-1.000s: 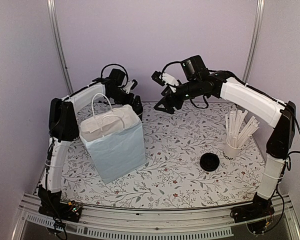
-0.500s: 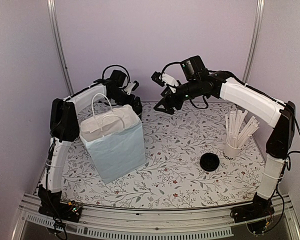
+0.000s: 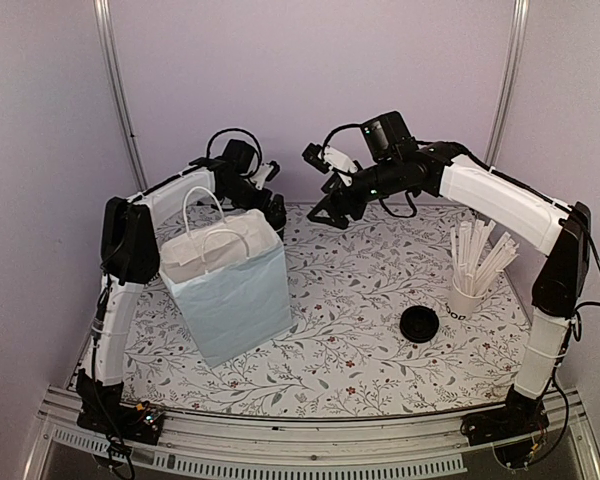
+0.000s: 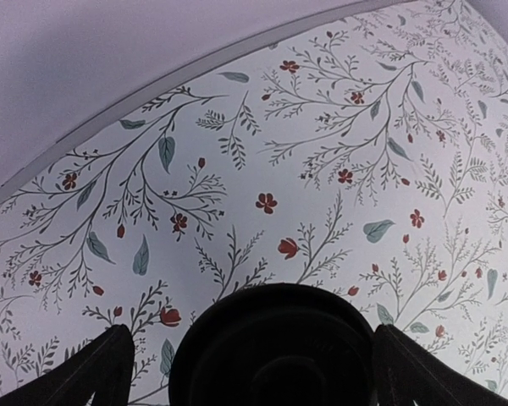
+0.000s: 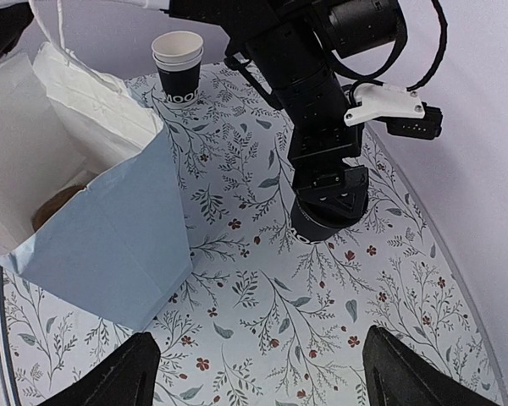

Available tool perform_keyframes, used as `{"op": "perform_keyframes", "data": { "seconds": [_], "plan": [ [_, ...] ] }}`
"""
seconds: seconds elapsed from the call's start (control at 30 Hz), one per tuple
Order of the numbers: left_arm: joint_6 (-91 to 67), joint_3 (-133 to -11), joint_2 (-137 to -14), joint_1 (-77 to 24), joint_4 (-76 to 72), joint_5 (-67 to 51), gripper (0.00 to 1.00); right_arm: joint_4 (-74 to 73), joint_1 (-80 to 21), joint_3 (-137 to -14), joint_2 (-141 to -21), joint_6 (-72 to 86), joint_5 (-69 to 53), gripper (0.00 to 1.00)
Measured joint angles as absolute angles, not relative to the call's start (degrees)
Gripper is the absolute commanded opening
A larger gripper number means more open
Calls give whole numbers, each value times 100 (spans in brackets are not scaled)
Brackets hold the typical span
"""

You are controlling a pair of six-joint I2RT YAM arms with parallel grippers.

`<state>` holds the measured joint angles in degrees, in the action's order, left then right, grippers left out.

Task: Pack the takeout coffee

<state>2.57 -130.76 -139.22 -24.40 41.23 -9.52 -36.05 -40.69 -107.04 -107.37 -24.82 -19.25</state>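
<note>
The pale-blue bag [image 3: 230, 290] stands upright and open-mouthed at 9 o'clock on the floral table [image 3: 330, 370], handles up. A brown shape shows low inside it in the right wrist view. A loose black lid [image 3: 419, 325] lies at 4 o'clock, with a white cup of stirrers [image 3: 467, 290] just beyond it at 3 o'clock. Behind the bag, at 11 o'clock, the left gripper [image 3: 272, 213] hangs over the coffee [image 4: 271, 351], a black lidded cup standing on the table outside the bag. The fingers [image 4: 102, 372] straddle the lid unclenched, with cloth showing between one finger and the rim. At 12 o'clock the right gripper [image 5: 261, 342] hovers above the table, jaws spread wide and holding nothing. Farthest from its camera, stacked black cups [image 5: 178, 63] stand past the bag.
</note>
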Motion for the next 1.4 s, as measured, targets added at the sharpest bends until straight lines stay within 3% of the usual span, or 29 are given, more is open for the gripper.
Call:
{"op": "perform_keyframes", "data": {
  "seconds": [1.07, 1.27, 1.4],
  "plan": [
    [215, -12752, -13609, -2506, 4189, -652, 100, -3642, -4069, -10554, -10737, -2482, -2003, 86],
    [237, -12752, -13609, -2506, 4191, -569, 93, -3642, -4069, -10541, -10737, -2482, -2003, 86],
    [268, -12752, -13609, -2506, 4193, -519, 99, -3640, -4069, -10534, -10737, -2482, -2003, 86]
  ]
}}
